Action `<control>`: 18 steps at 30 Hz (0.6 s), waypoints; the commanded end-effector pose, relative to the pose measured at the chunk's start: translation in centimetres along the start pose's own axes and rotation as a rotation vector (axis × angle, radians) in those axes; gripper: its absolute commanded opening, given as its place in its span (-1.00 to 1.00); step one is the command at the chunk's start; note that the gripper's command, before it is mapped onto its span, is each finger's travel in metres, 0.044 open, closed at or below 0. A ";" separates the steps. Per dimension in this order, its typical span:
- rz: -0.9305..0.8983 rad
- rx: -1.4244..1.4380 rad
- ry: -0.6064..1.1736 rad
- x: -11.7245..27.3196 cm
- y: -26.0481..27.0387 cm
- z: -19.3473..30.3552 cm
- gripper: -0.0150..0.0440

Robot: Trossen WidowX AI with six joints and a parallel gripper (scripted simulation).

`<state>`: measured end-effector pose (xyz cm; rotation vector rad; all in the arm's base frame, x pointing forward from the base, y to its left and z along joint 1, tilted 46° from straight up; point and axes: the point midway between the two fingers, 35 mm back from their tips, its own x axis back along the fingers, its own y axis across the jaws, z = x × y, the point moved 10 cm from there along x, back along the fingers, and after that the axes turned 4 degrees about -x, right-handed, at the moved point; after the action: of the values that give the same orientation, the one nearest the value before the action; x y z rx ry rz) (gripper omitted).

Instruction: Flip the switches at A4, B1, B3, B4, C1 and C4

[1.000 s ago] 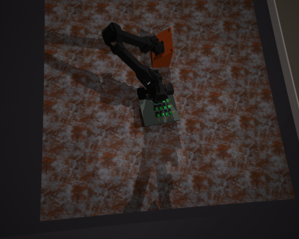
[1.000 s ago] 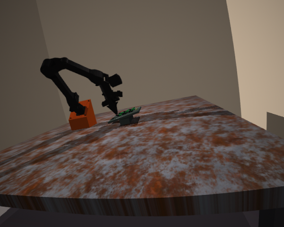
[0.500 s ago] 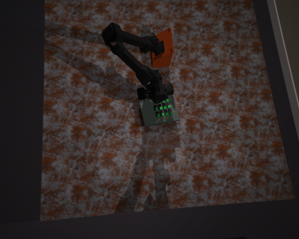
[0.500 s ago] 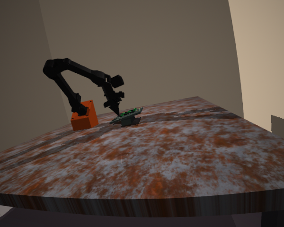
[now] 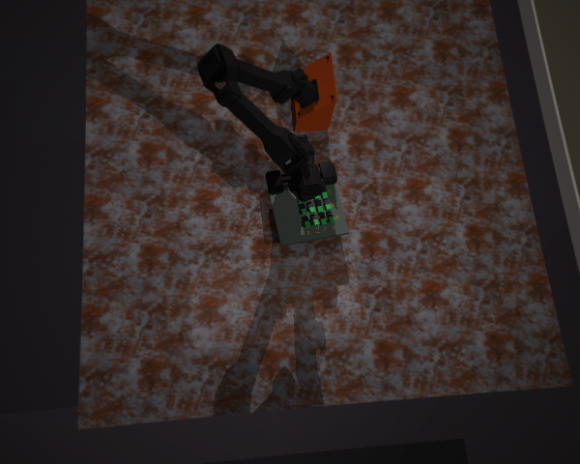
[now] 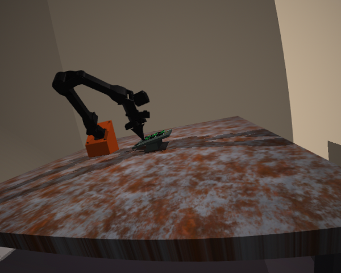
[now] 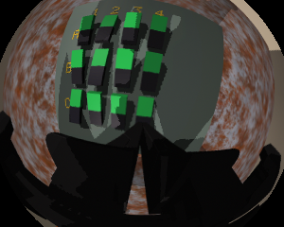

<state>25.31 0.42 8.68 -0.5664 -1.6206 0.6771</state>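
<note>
Where the lettered panel [image 5: 286, 219] [image 6: 165, 135] [image 7: 194, 85] stands tilted on its support, its far edge higher than its near edge, the near row is the place of work. At the left of that row, switch C1 [image 7: 76, 98] is on the list; from this angle its final position cannot be certified. Next to the right, switch C2 [image 7: 95, 101] and switch C3 [image 7: 118, 103] are to be left alone, and C3 lies close enough to warrant a careful margin. Further right, the gripper [image 5: 300, 199] [image 6: 143, 139] [image 7: 141, 127] has its fingers together with nothing between them, the joined tips at the near end of switch C4 [image 7: 145, 106]. They hide part of its dark half; contact cannot be confirmed.

The step in hand is judged to be the press on C4. Good practice: confirm that the near end is the raised one, centre the tips on it, keep the fingers together, and push squarely into the sloping face until the far end comes up. Sideways drift toward C3 should be avoided. Withdrawal should be straight off the panel before any travel, since a low retreat could drag the rocker or catch a neighbour.
</note>
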 end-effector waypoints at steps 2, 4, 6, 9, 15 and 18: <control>0.003 0.002 -0.001 -0.1 0.0 0.0 -0.49; 0.003 0.002 -0.001 -0.1 0.0 0.0 -0.49; 0.003 0.002 -0.001 -0.2 0.0 0.0 -0.49; 0.003 0.002 -0.001 -0.2 0.0 0.0 -0.49; 0.004 0.002 -0.001 -0.3 0.0 0.0 -0.49; 0.004 0.002 -0.001 -0.3 0.0 0.0 -0.49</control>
<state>25.37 0.22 8.50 -0.5682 -1.6220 0.6760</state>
